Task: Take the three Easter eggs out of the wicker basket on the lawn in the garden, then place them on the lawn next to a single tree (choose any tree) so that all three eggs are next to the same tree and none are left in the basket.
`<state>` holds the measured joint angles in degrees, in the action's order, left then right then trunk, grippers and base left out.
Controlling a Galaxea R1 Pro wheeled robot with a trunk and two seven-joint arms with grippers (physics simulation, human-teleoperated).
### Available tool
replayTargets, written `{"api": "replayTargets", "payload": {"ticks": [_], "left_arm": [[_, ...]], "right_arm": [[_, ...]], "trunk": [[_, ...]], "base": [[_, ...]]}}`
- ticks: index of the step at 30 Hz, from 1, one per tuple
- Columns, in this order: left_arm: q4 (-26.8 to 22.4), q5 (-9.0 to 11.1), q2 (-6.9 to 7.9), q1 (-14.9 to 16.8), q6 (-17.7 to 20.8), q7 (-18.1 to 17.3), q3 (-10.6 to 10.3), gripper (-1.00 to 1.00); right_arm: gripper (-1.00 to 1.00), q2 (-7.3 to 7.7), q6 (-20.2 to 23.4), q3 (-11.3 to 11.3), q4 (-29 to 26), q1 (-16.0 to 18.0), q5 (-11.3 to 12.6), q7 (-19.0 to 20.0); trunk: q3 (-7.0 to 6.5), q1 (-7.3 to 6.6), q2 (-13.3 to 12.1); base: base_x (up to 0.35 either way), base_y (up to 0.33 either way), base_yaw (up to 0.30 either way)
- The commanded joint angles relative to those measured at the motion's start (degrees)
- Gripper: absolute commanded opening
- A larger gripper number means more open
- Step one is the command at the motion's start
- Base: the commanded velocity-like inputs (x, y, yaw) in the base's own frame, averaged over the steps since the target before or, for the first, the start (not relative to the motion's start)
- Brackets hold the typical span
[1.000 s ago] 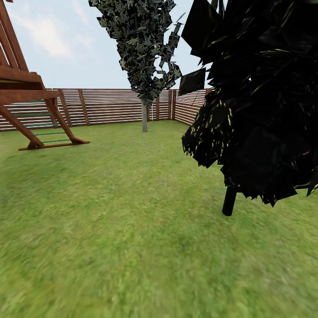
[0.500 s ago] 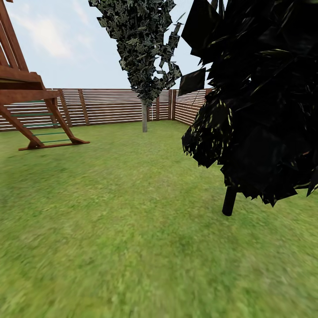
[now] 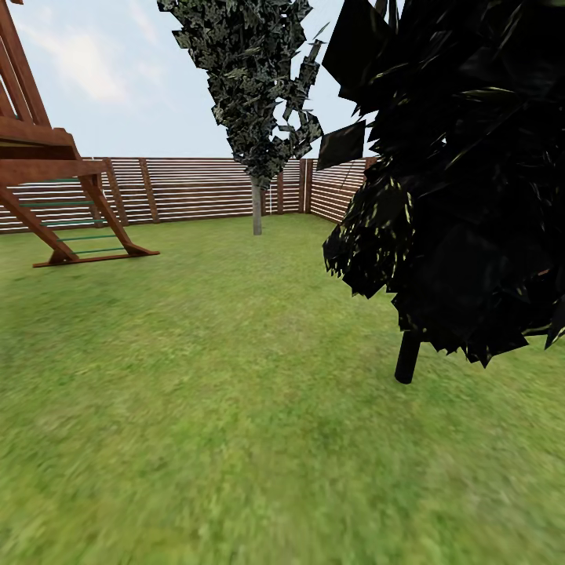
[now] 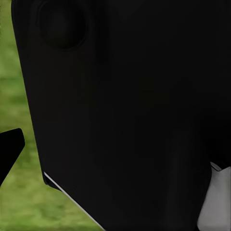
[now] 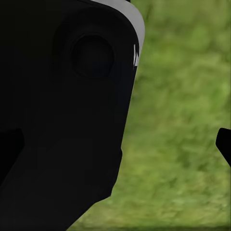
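Green lawn [image 3: 196,408] spreads ahead of me to the slat fence [image 3: 196,188], with a dark cone tree [image 3: 463,180] close on my right and a wooden play frame [image 3: 47,196] far left. Eggs and basket aren't before me. Black housing blocks both wrist views, so I cannot tell whether my pincers are released or clenched.

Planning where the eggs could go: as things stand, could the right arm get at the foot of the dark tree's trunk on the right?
Probably not yet. The dark tree's trunk stands some way ahead across the lawn, and low black foliage hangs over its foot. The robot would likely have to roll closer first.
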<state>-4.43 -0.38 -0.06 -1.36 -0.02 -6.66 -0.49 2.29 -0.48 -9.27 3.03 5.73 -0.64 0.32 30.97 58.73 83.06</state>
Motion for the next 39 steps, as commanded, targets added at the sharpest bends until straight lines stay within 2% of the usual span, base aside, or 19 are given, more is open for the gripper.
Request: {"api": "replayTargets", "payload": {"ticks": [1,39], "left_arm": [[-0.1,0.0,-0.01,0.0,0.0,-0.1,0.0,1.0],[-0.1,0.0,0.02,0.0,0.0,-0.1,0.0,1.0]], "right_arm": [[1.0,-0.01,-0.1,-0.3,0.1,0.1,-0.1,0.0],[1.0,-0.01,-0.1,-0.3,0.1,0.1,-0.1,0.1]], "trunk": [[0.04,0.0,0.0],[0.04,0.0,0.0]], "base": [[0.0,0.0,0.0],[0.0,0.0,0.0]]}}
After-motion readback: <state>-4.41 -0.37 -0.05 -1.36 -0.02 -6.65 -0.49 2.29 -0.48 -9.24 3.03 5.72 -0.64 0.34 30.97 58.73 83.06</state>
